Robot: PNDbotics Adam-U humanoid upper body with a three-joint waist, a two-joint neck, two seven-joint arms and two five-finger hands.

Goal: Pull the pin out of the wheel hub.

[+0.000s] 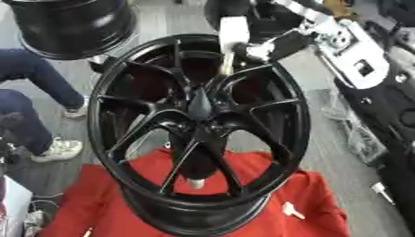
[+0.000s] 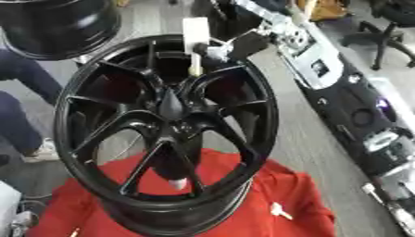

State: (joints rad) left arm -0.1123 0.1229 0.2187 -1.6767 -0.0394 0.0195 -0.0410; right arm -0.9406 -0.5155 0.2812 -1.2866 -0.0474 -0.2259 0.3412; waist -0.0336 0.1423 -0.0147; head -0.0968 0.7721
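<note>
A black multi-spoke wheel hub [image 1: 198,109] lies face-up on a stand draped in red cloth [image 1: 308,203]. My right arm reaches in from the upper right. Its hand [image 1: 243,44], with dark fingers, hovers over the far side of the wheel just inside the rim. A thin pale pin [image 1: 227,65] hangs straight down from the hand, its lower end between two spokes near the hub's face, and the fingers look curled on its top. Whether the tip still sits in a hole is hidden. My left hand does not show.
A second black wheel [image 1: 73,23] stands at the upper left. A person's legs and white shoe [image 1: 61,150] are on the left floor. Small white pieces [image 1: 292,210] lie on the red cloth. Dark equipment [image 2: 356,115] lines the right side.
</note>
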